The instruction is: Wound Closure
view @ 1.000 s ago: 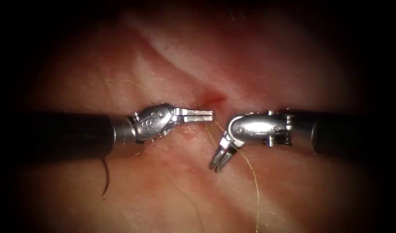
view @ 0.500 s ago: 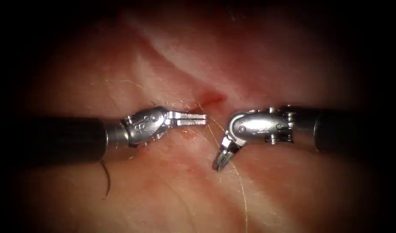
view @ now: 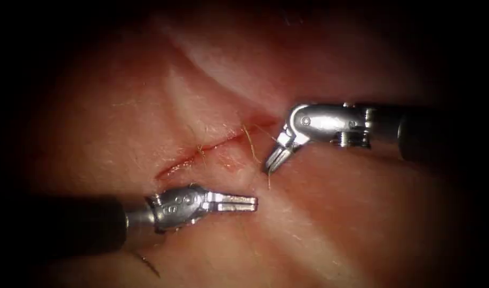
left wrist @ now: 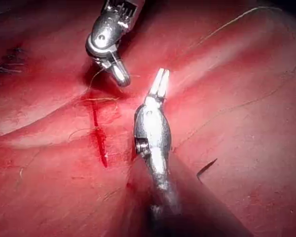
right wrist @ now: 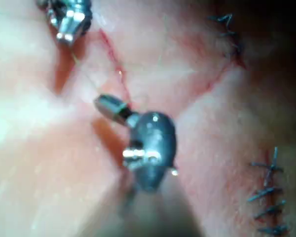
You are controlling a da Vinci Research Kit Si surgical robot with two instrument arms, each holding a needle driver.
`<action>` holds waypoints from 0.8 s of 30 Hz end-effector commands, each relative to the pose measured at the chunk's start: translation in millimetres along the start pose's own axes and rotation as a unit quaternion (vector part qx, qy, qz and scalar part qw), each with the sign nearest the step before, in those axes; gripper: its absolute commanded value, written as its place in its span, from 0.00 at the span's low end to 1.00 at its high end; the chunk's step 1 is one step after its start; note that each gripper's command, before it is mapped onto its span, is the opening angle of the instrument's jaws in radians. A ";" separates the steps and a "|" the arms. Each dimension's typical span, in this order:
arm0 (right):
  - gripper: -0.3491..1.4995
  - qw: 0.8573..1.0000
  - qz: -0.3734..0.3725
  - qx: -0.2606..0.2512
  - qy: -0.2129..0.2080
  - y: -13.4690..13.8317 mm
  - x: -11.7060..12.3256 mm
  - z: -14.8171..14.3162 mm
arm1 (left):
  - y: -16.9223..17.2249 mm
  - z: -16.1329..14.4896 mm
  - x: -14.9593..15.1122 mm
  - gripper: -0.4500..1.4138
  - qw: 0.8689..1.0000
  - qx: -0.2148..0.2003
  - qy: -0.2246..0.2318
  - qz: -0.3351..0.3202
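Note:
The cut (view: 212, 146) runs slantwise across the tissue (view: 335, 213), red along its edges. My right tool (view: 272, 162) points down at the cut's right end, jaws shut on the pale thread (view: 251, 143) that crosses the cut there; it also shows as the right tool (left wrist: 119, 76) and the right tool (right wrist: 108, 106). My left tool (view: 249, 202) lies below the cut, jaws shut on the thread, seen too as the left tool (left wrist: 160, 81). A dark curved needle (view: 148, 264) lies loose on the tissue by the left shaft, with neither tool holding it.
Red fluid (left wrist: 98, 138) stains the cut's edges. A long slack run of thread (left wrist: 286, 74) lies over the tissue. Two older cuts closed with dark stitches (right wrist: 266, 197) sit off to one side of the tissue.
The left tool has dropped away from the cut toward the picture's bottom, uncovering the cut. The right tool has risen toward the cut's right end, and the thread below it has shortened.

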 end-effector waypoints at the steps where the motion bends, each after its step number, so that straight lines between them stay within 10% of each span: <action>1: 0.00 1.000 0.000 -0.003 0.000 1.5 -0.6 0.1 | 0.7 0.7 -0.5 0.00 1.000 -0.002 -0.003 0.000; 24: 0.00 0.998 0.025 -0.053 -0.010 7.7 -4.7 -2.2 | 8.0 4.3 2.7 0.00 0.999 -0.028 -0.012 -0.018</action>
